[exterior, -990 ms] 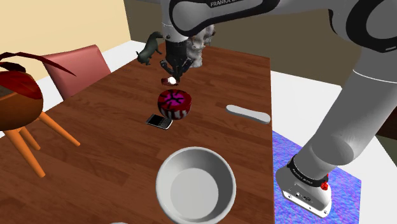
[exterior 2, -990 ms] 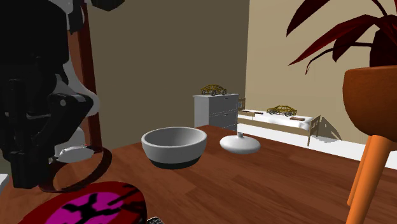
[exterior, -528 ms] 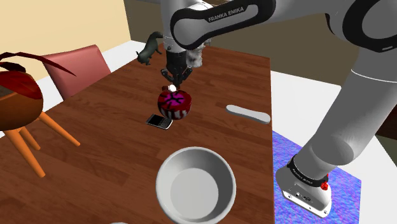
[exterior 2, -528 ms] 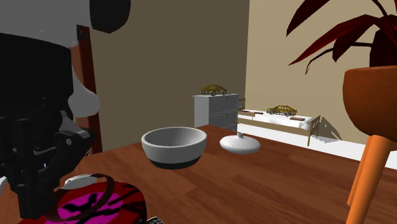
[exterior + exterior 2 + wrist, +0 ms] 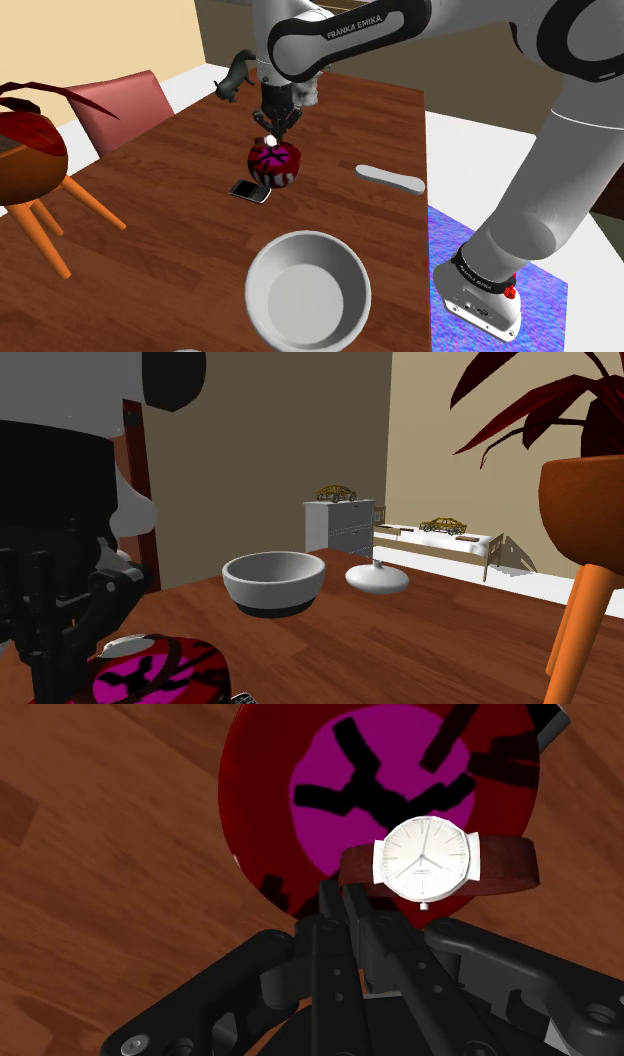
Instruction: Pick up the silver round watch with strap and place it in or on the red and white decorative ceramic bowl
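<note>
A watch (image 5: 422,856) with a round white face, silver rim and dark brown strap (image 5: 500,869) hangs just above the bowl (image 5: 290,784). The bowl is dark red outside, with a magenta inside crossed by black marks. My gripper (image 5: 345,896) is shut on the strap beside the face. In the shoulder view the gripper (image 5: 271,124) points straight down over the bowl (image 5: 275,166), with the watch (image 5: 270,138) at its tips. In the second exterior view the watch (image 5: 125,646) sits level with the rim of the bowl (image 5: 165,674), under the black gripper (image 5: 50,637).
A dark phone (image 5: 249,190) lies on the wooden table (image 5: 160,230) beside the bowl. A large grey bowl (image 5: 308,290) stands nearer the stand, a white oblong dish (image 5: 390,178) towards the shoulder view's right. A dark animal figure (image 5: 235,78), a chair (image 5: 125,105) and an orange plant pot (image 5: 25,155) are farther off.
The gripper has carried the watch from beyond the bowl to over it and has lowered it to the rim. The fingers stay shut on the strap.
</note>
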Controlling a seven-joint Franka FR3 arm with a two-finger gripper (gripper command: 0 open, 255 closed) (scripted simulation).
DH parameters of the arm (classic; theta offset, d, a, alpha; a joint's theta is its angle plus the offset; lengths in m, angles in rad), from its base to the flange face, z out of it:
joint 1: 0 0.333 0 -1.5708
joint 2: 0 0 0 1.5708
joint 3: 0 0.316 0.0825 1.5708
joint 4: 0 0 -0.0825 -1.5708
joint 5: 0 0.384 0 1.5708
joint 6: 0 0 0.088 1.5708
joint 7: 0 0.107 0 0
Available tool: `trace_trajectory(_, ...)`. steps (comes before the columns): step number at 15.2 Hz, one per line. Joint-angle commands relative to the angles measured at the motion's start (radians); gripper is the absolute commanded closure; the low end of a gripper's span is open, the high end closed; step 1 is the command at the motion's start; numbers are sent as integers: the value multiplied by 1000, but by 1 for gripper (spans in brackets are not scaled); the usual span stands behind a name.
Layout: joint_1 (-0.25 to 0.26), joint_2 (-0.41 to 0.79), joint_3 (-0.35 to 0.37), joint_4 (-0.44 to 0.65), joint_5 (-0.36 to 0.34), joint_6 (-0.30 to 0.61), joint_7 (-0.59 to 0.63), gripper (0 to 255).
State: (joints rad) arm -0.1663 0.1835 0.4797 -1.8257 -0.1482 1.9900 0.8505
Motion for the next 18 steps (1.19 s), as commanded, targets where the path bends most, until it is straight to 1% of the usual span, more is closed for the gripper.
trace_trajectory(1, 0, 0, 0, 0, 0, 0, 0, 0)
trace_trajectory(6, 0, 0, 0, 0, 0, 0, 0, 0)
trace_trajectory(10, 2, -27, 6, 96, 19, -119, -13, 0)
trace_trajectory(18, 2, -27, 6, 96, 19, -119, -13, 0)
